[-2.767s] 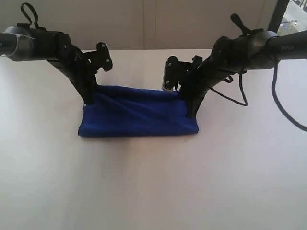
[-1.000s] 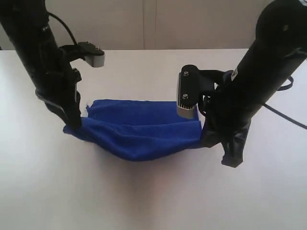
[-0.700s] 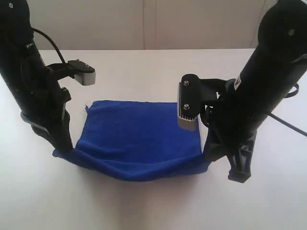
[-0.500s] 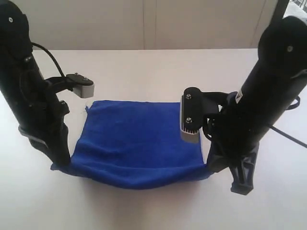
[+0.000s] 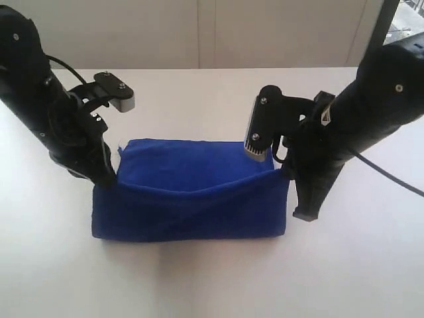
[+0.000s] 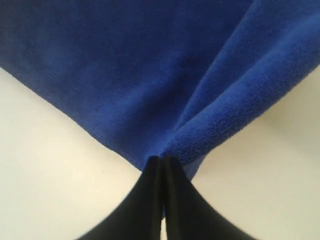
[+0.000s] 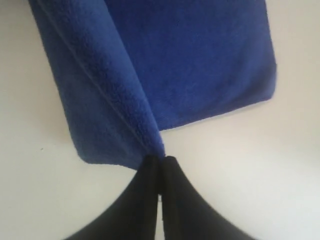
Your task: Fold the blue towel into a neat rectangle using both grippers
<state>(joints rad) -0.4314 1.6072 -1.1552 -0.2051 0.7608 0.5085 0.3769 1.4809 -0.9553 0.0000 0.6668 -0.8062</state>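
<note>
On the white table [image 5: 212, 278] the blue towel [image 5: 192, 212] lies half-folded, its near edge raised between the left gripper [image 6: 162, 160] and right gripper [image 7: 160, 159], each pinching a corner, seemingly thinly, so uneven travel could slip one and skew the fold.

We've just got a plain white table [image 5: 212, 285] here, with a beige wall [image 5: 119, 33] behind it and a vertical seam [image 5: 198, 33] running down that wall.
</note>
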